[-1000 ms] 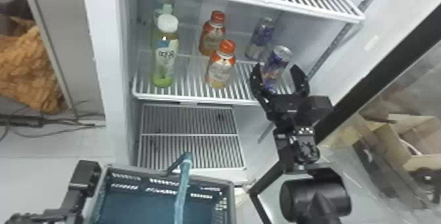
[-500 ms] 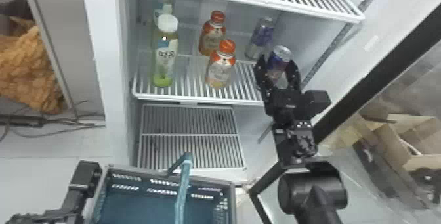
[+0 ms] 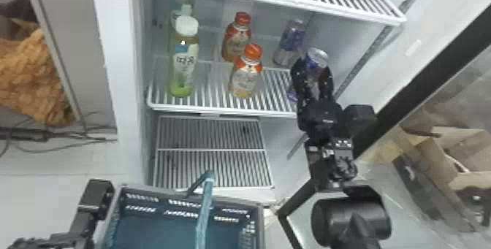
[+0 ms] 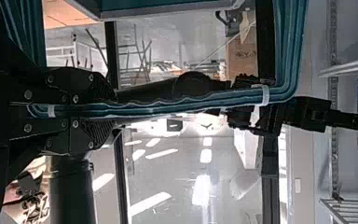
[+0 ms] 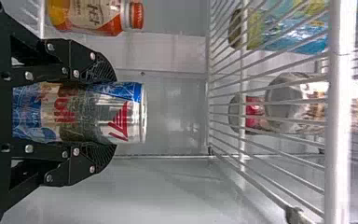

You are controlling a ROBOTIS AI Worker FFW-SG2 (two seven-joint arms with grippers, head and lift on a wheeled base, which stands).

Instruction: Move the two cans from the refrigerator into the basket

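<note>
The teal-handled basket (image 3: 260, 226) is held at its handle (image 3: 204, 211) by the left gripper (image 4: 112, 111), its fingers drawn together there. Farther in, the right gripper's (image 5: 113, 113) fingers, spread wide a second ago, have been brought against both sides of the front can (image 5: 121, 116) at the wire shelf (image 3: 219, 110); it seems ready to be drawn out. An orange-capped bottle (image 3: 245, 78) nearby could be knocked, and lifting may be limited by the upper shelf (image 3: 285, 0). The second can (image 3: 290, 43) is seen deeper in, upright.

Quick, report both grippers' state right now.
Left gripper: closed on the teal basket handle.
Right gripper: closed on the blue-and-silver front can.
</note>
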